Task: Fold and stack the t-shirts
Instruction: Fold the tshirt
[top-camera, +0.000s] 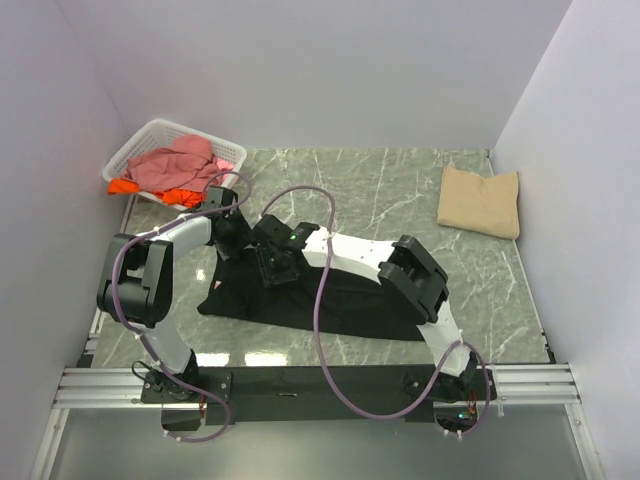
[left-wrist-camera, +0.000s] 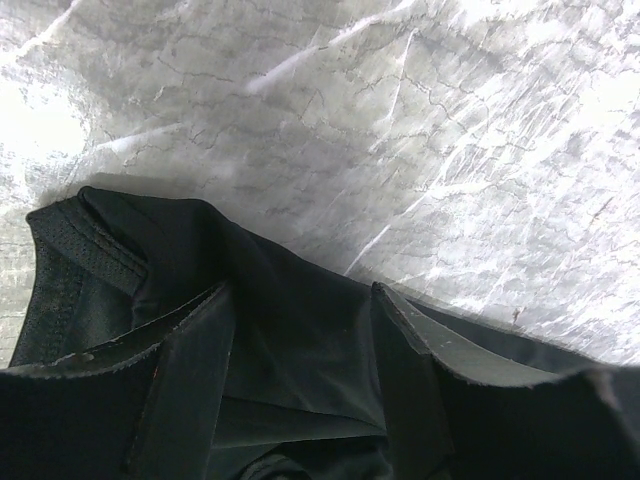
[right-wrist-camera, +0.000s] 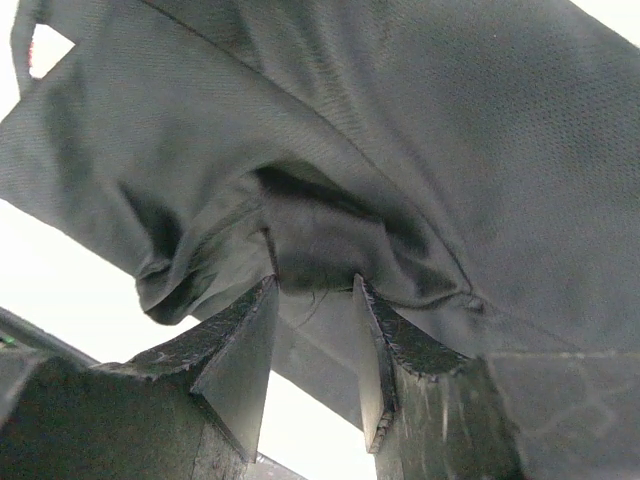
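Nearest you in the top view is the black mounting bar (top-camera: 300, 381) that carries both arm bases. Just beyond it the black t-shirt (top-camera: 345, 300) lies spread across the near middle of the marble table (top-camera: 400, 185). Both arms reach in over its left end, the left gripper (top-camera: 232, 243) just beside the right gripper (top-camera: 272, 270), and their bodies and the looping purple cable (top-camera: 320, 300) hide the cloth there. Only this view gives you the rest. A folded tan t-shirt (top-camera: 480, 202) sits well apart at the far right. A white basket (top-camera: 135, 150) in the far left corner holds a pink t-shirt (top-camera: 178, 163) lying over an orange t-shirt (top-camera: 133, 187). The left wrist view shows dark cloth filling the gap between the left fingers (left-wrist-camera: 190, 385), with the ribbed collar (left-wrist-camera: 75, 240) to one side. You cannot tell from it whether they grip. In the right wrist view the right fingers (right-wrist-camera: 245, 345) are part open over a puckered fold of the black shirt, with bright background showing past it.
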